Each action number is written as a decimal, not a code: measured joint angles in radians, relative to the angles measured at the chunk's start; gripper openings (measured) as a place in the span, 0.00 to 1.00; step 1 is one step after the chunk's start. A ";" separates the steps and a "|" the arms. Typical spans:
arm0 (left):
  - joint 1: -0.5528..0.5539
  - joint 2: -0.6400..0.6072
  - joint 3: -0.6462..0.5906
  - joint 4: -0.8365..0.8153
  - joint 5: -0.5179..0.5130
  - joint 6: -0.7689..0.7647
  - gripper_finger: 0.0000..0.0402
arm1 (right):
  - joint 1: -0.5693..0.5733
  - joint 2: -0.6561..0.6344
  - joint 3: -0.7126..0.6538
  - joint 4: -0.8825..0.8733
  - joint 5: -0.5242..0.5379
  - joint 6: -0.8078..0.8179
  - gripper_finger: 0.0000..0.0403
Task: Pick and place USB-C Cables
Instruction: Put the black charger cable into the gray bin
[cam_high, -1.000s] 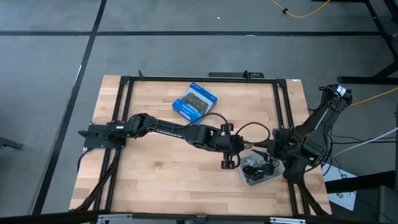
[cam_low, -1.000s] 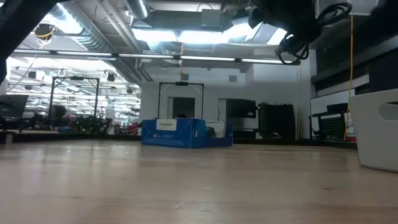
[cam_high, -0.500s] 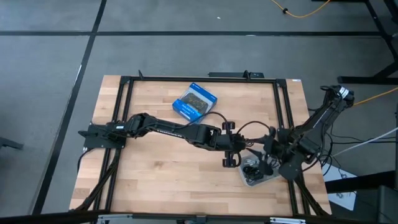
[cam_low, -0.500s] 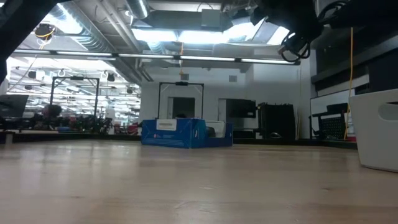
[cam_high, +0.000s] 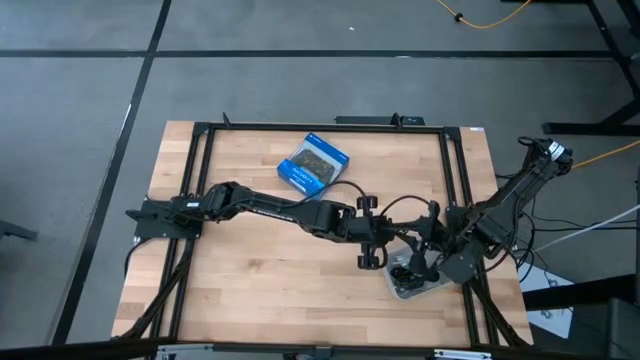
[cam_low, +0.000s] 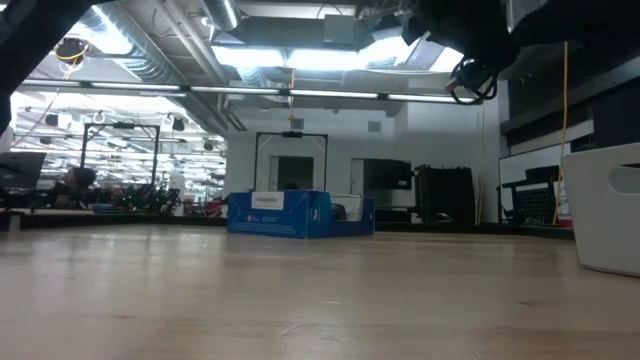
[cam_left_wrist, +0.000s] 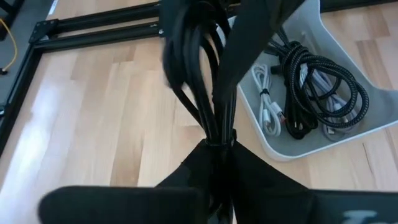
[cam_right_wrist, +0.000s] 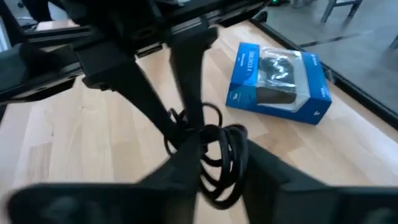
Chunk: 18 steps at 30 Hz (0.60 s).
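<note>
The left claw (cam_high: 372, 245) gripped a black cable (cam_left_wrist: 198, 68) above the tabletop (cam_high: 250, 270), at nine o'clock from the white bin (cam_high: 437, 285) holding other cables (cam_left_wrist: 317, 81), probably for handover; the right claw's (cam_high: 425, 240) grip was unclear.

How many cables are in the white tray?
4 that I can pick out, all in the white tray: two black coiled cables and two white cables, lying tangled together. More may be hidden under the coils or behind the left gripper.
</note>
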 joint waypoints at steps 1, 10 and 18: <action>0.000 0.000 0.000 0.000 -0.002 0.000 0.10 | 0.000 0.000 0.000 0.000 -0.010 0.000 0.17; -0.012 -0.014 0.001 -0.038 -0.052 0.026 0.25 | -0.001 -0.002 0.000 -0.012 -0.024 -0.032 0.03; -0.039 -0.081 0.001 -0.231 -0.205 -0.016 0.26 | 0.011 -0.002 0.088 -0.134 -0.190 0.012 0.03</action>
